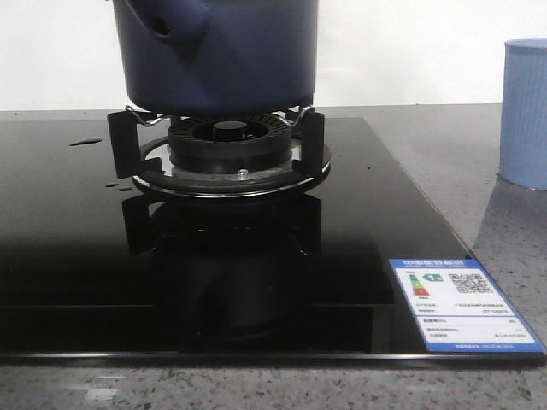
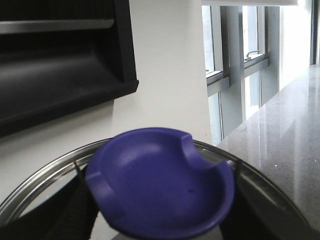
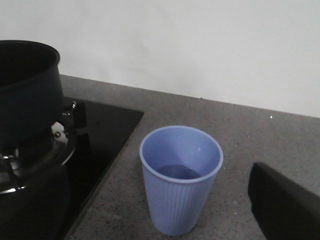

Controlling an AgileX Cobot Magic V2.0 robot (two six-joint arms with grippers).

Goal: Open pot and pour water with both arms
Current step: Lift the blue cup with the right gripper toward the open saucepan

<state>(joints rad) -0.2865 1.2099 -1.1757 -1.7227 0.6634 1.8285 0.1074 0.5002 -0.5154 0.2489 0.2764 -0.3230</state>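
The dark navy pot (image 1: 231, 60) stands on the gas burner (image 1: 231, 141), its hollow side stub (image 1: 167, 26) turned to the front left. In the right wrist view the pot (image 3: 25, 90) shows an open dark mouth with no lid on it. My left gripper (image 2: 161, 216) is shut on the blue knob (image 2: 160, 185) of a steel-rimmed glass lid (image 2: 35, 187), held up in front of a wall and windows. A pale blue ribbed cup (image 3: 180, 195) with water in it stands ahead of my right gripper (image 3: 160, 210), which is open; one black finger (image 3: 285, 205) shows.
The black glass hob (image 1: 85, 256) carries an energy label (image 1: 461, 312) at its front right corner and a few water drops (image 1: 85, 141) at the left. The cup (image 1: 526, 111) stands on the grey speckled counter (image 1: 444, 154) right of the hob. A white wall is behind.
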